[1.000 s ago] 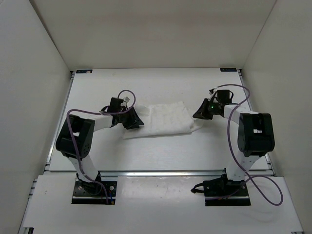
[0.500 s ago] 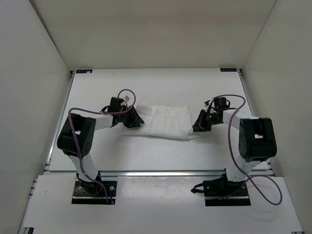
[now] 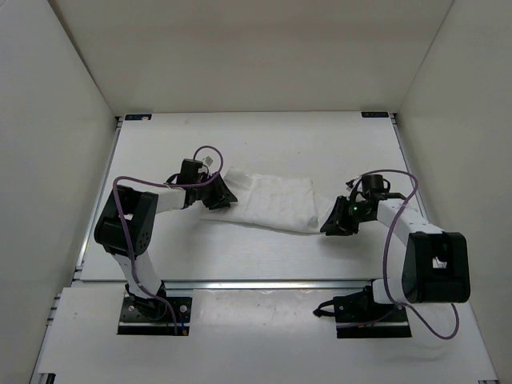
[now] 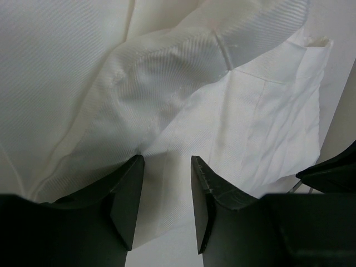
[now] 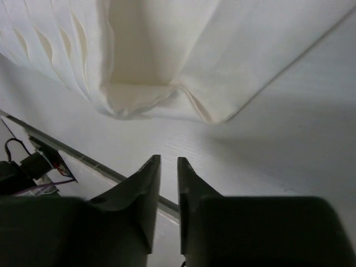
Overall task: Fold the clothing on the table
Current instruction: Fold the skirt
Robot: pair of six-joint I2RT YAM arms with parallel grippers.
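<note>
Your left gripper [image 3: 218,196] sits at the 9 o'clock edge of the white pleated clothing [image 3: 272,202], its jaws part-way apart over the rumpled fabric, with nothing visibly pinched between them. The clothing lies mostly flat near the middle of the white table [image 3: 264,140], running from about 10 o'clock down toward 4 o'clock. Your right gripper [image 3: 334,222] is low, just beyond the clothing's 4 o'clock corner, with its jaws parted only a crack and empty; that folded corner lies just ahead of its fingertips.
</note>
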